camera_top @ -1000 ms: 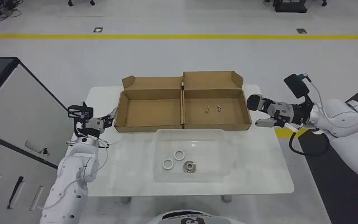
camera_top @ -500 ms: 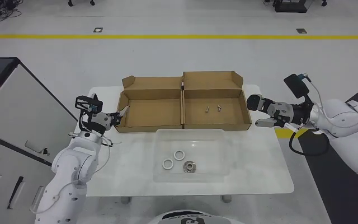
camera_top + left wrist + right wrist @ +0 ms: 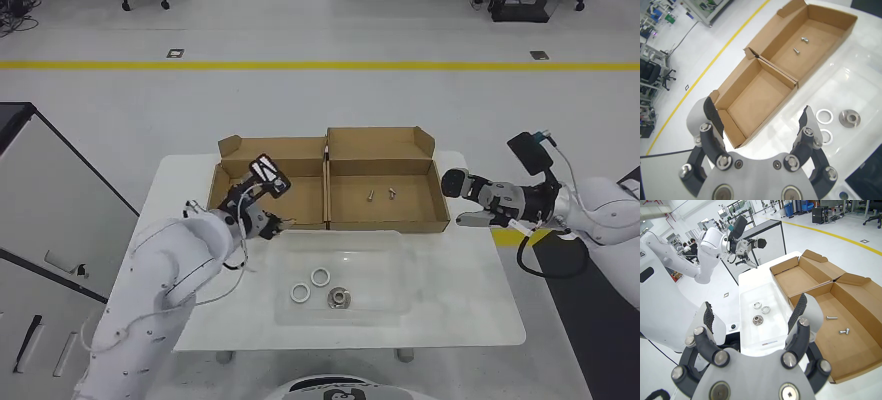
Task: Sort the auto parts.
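As the two rings (image 3: 321, 277) and flanged hub (image 3: 340, 297) in the clear tray (image 3: 385, 258) appear small, rigid, smooth metal, a grip across outer rims is advised. Open and empty: left jaws near tray, right jaws at edge of counter (image 3: 470, 290).

boxes (image 3: 753, 94): matt cardboard | tray (image 3: 851, 83): glossy, probably plastic | flange (image 3: 849, 117), bolts (image 3: 796, 51): bare metal | fingers (image 3: 712, 113): ribbed black pads

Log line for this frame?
left jaws open, near clear plastic tray | right jaws open, beside right brown cardboard box | tray: two silver metal rings, grey flange | right box: three steel bolts
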You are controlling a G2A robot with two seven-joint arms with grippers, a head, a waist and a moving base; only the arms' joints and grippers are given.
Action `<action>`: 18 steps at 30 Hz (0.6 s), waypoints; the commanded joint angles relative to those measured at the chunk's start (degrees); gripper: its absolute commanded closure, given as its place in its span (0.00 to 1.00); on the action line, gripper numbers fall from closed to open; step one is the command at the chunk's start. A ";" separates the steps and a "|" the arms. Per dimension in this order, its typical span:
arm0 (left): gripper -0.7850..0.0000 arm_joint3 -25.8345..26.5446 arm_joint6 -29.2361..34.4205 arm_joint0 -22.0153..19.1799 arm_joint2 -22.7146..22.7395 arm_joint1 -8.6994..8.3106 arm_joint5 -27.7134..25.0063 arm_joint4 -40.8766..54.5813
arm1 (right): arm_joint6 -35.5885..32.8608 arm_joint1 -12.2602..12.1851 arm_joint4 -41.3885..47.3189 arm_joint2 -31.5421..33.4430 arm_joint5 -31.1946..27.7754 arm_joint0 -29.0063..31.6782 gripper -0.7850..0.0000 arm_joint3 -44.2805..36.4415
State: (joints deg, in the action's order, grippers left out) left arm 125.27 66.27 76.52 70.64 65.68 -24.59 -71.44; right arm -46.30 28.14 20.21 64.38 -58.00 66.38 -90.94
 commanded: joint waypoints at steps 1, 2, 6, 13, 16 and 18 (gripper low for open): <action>0.00 -0.90 6.02 -4.41 -3.57 0.32 -0.76 1.72 | 0.00 0.00 0.00 0.00 0.00 0.00 0.00 0.00; 0.00 -1.35 7.89 -6.13 -5.09 0.55 -0.53 3.17 | 0.00 0.00 0.00 0.00 0.00 0.00 0.00 0.00; 0.00 -3.53 14.72 -12.43 -10.33 1.38 1.30 10.97 | 0.00 0.00 0.00 0.00 0.00 0.00 0.00 0.00; 0.00 -7.73 21.73 -22.86 -21.00 1.58 8.31 21.03 | 0.00 0.00 0.00 0.00 0.00 0.00 0.00 0.00; 0.00 -11.02 21.73 -26.36 -25.03 1.64 8.38 25.40 | 0.00 0.00 0.00 0.00 0.00 0.00 0.00 0.00; 0.00 -12.71 21.73 -28.56 -27.83 1.73 8.95 28.39 | 0.00 0.00 0.00 0.00 0.00 0.00 0.00 0.00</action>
State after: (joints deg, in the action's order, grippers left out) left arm 113.54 88.01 49.22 44.53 67.36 -16.03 -44.67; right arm -46.30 28.14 20.21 64.38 -58.00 66.38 -90.94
